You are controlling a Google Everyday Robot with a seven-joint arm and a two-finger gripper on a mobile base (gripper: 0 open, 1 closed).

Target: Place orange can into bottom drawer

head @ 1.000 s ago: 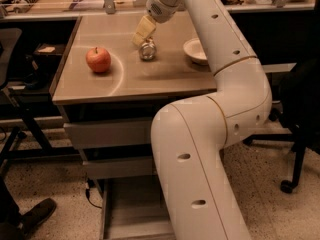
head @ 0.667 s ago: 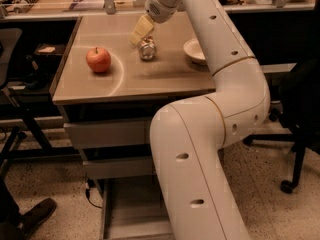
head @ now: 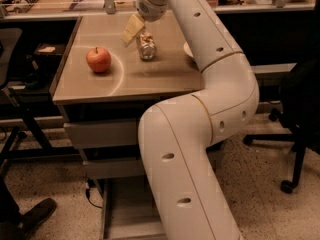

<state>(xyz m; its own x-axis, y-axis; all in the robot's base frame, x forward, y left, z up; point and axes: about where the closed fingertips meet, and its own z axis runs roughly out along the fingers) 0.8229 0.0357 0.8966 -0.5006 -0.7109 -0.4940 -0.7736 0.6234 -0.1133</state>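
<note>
Gripper (head: 136, 34) is up over the tabletop (head: 150, 79), right of the red apple (head: 98, 59) as I look and a bit further back; it's hard against the top of the orange can (head: 146, 47); can't tell from here whether it's pinching the can or only set round it.

Can lies on its side on the top, right of the apple, well apart from it; white bowl (head: 187, 49) sits further right again, mostly behind the arm (head: 200, 134).

Bottom drawer (head: 125, 209) is pulled out, low down, below and nearer me than the apple; the two upper drawers (head: 100, 134) are shut above it; arm covers approx. half of the tray.

Risks, as I judge them: grip looks high and off to one side, so the can may tip or squirt out on the lift; smooth metal, easy to slip; a swing towards the apple could knock it rolling off the edge; it's a long drop to the tray, so release too high and the can bounces or rolls out; cabinet front could also catch the can on the way down.
</note>
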